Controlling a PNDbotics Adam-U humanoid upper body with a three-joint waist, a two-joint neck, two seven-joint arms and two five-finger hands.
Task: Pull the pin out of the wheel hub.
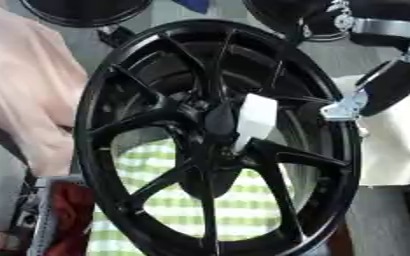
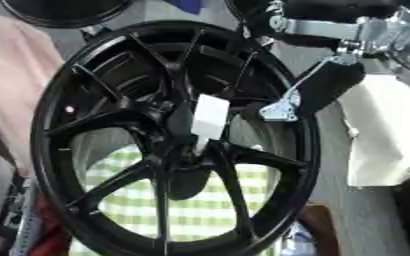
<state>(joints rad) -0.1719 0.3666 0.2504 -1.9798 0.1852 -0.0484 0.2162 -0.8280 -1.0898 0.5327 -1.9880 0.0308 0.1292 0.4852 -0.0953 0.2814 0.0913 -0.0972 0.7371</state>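
Note:
A black multi-spoke wheel (image 1: 217, 140) stands upright and fills most of both views. A white, flat-sided pin (image 1: 255, 120) sticks out of its hub (image 1: 213, 125), pointing toward me. My right arm comes in from the upper right. My right hand (image 2: 327, 85), black with a silver end piece (image 2: 281, 111), hangs just in front of the rim's right side. It is to the right of the pin and apart from it. How the hand is posed is unclear. My left hand shows in neither view.
A green-and-white checked cloth (image 1: 169, 200) lies behind the wheel's lower half. Pink fabric (image 1: 25, 85) fills the left edge. A cream-white cloth is at the right, a red item (image 1: 68, 215) at the lower left, and another dark rim (image 1: 82, 10) at the top.

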